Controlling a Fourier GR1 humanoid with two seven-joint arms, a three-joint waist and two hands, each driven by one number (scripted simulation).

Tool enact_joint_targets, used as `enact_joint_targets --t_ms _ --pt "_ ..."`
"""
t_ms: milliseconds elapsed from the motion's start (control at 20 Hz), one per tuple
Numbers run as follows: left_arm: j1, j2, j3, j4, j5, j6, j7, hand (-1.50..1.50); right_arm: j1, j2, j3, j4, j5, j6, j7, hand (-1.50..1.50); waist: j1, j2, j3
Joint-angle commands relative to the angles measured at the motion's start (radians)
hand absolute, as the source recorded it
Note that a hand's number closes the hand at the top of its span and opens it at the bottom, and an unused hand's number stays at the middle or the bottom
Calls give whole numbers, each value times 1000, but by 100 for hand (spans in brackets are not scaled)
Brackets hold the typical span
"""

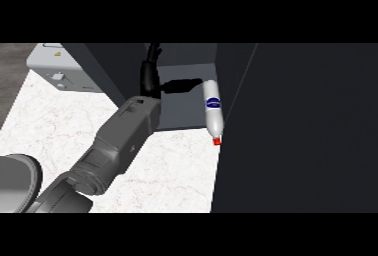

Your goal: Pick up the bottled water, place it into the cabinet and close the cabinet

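The bottled water (212,107) is white with a blue label and a red cap. It lies along the right inner wall of the open cabinet (181,112), and its cap pokes out past the shelf's front edge. My left hand (176,85) is inside the cabinet, at the end of a grey forearm that comes up from the lower left. Its fingers stretch rightward and just reach the bottle's far end; they do not curl round it. The bottle's label and cap end are uncovered. My right hand does not show.
The cabinet's dark door (303,125) stands open and fills the right side of the view. A grey appliance (63,70) sits at the back left on the white marble counter (170,170). A grey round plate (15,182) is at the lower left edge.
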Motion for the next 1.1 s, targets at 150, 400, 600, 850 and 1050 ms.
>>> enact_joint_targets --t_ms 150,400,600,850,1050 --pt "-37 -12 6 -12 -13 -105 -1 -150 39 -2 -23 -53 -26 7 3 -150 13 -7 0" --pt "-13 -13 20 -80 12 -305 -50 -150 30 -11 -57 -54 -62 18 20 -150 12 -7 1" --pt "29 -13 0 -148 38 -372 -24 -150 -37 17 -25 -55 3 -7 98 -150 37 -16 0" --pt "73 -13 -31 -261 94 -363 28 -150 15 -2 -61 -57 -30 36 41 -150 45 -22 1" --pt "171 -13 -99 -459 115 -318 114 -150 47 19 -22 -98 11 -2 85 -150 71 -32 1"
